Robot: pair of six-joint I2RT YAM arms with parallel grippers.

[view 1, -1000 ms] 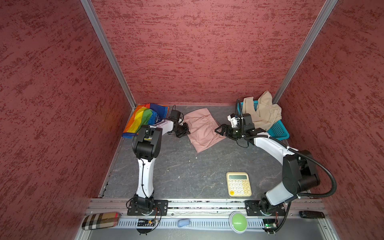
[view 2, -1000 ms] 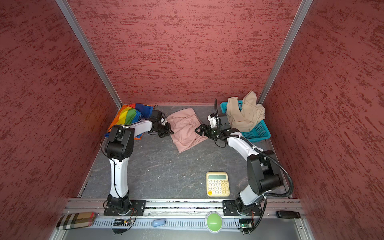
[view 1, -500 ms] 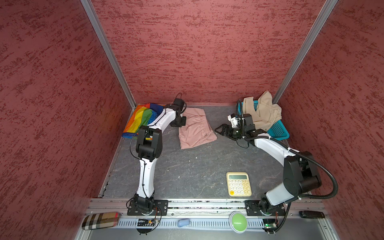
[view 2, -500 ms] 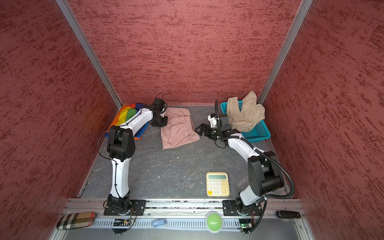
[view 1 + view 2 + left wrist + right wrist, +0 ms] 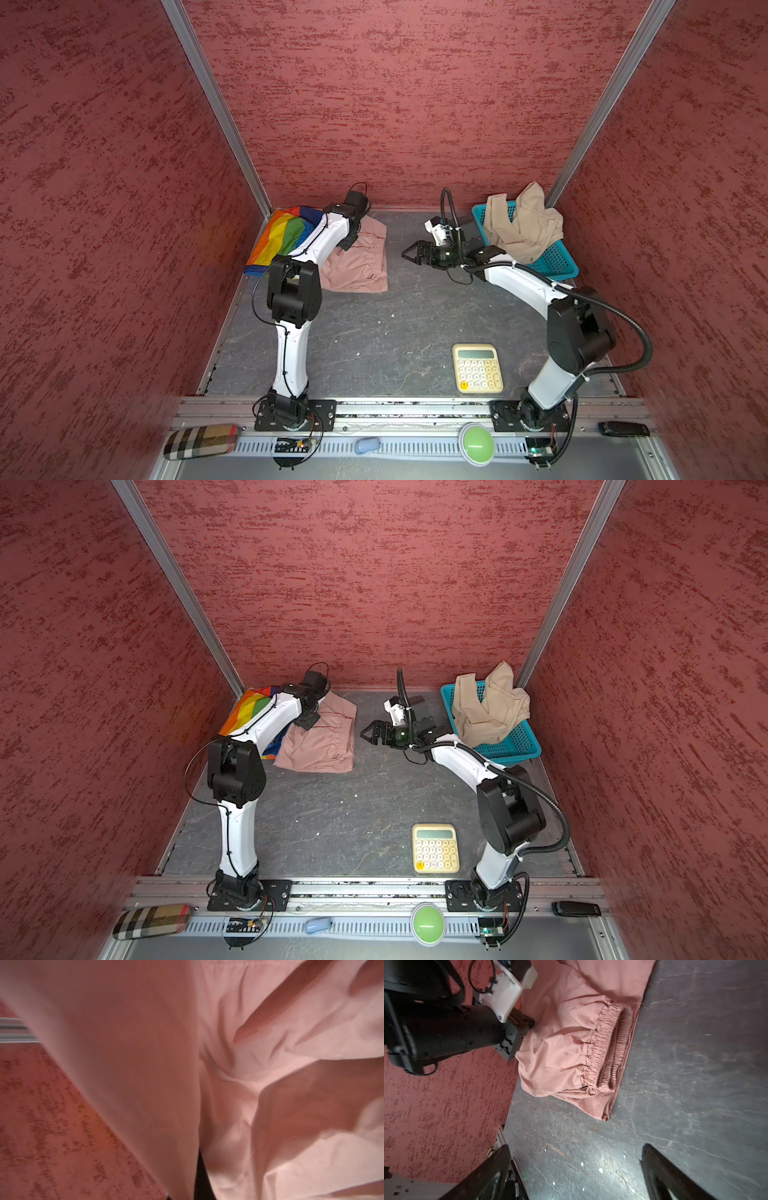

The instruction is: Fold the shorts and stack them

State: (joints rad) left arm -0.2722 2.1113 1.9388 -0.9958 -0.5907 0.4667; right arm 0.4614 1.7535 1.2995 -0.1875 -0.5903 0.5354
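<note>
- While the rainbow shorts (image 5: 282, 237) lie at the far-left corner of the bench (image 5: 395, 324), the left gripper (image 5: 348, 243) stands clamped on the pink shorts (image 5: 361, 266) just beside them; the arm hides whether the two pairs overlap.
- Folded over, gathered waistband showing, the pink pair appears to be at the stacking step.
- Next move, on this reading: draw the pink fold squarely onto the rainbow pair, then release without dragging it open.
- Right gripper (image 5: 575, 1147), jaws wide apart and empty, hovers over bare bench between the pink pair and the basket.
- Beige shorts (image 5: 521, 226) sit heaped, unfolded, in the teal basket (image 5: 557, 262) at the far-right corner.
</note>
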